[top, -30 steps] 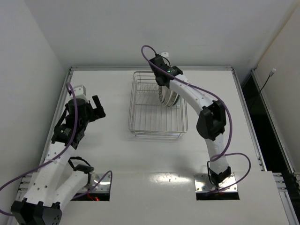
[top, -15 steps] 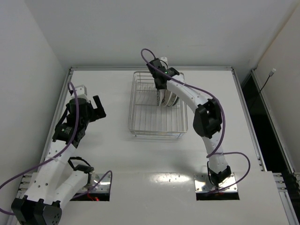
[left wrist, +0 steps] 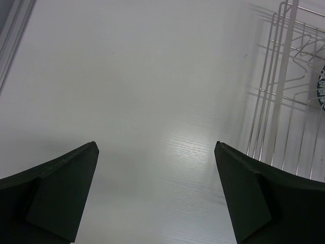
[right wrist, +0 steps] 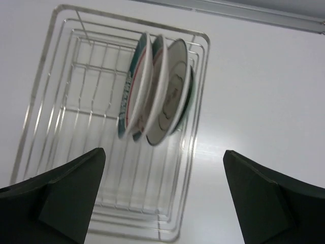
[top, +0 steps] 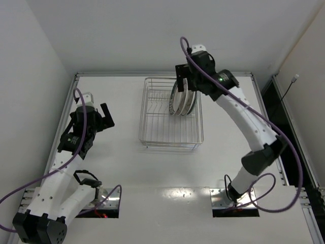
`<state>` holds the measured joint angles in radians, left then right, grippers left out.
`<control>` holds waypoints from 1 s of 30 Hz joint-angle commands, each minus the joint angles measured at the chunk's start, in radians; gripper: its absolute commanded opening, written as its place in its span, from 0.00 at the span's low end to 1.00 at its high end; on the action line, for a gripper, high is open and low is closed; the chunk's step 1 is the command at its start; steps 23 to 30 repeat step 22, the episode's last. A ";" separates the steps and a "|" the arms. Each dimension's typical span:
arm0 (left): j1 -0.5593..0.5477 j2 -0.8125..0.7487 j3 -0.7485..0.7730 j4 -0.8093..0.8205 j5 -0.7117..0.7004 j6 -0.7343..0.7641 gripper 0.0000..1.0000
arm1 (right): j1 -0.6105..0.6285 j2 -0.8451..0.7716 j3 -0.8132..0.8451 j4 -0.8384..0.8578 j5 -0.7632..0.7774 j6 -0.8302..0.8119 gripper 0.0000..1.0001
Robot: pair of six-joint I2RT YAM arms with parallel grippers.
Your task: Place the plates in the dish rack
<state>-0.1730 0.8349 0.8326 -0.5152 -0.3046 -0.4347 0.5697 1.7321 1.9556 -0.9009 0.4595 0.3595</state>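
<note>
Fingers (right wrist: 56, 198) of the right gripper (right wrist: 162, 203) are spread wide and hold nothing as it hovers above the dish rack (right wrist: 56, 107). Four plates (right wrist: 157, 96) stand on edge inside the rack, packed side by side in its far right part. Two are white with teal rims, one is white with a grey mark, and one is dark teal. Well to the left of the rack, the left gripper (left wrist: 157, 198) hangs over the table (left wrist: 152, 76), its fingers also spread apart and empty.
</note>
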 commanded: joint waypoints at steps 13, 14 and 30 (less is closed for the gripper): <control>-0.008 0.173 0.051 0.178 -0.051 0.019 0.99 | -0.011 -0.644 -0.577 0.336 -0.242 0.081 0.99; -0.019 0.173 0.024 0.178 -0.051 0.010 0.99 | -0.011 -0.644 -0.577 0.324 -0.220 0.069 0.99; -0.115 0.107 -0.013 0.251 -0.116 0.027 0.99 | -0.031 -0.499 -0.557 0.211 -0.156 0.082 0.99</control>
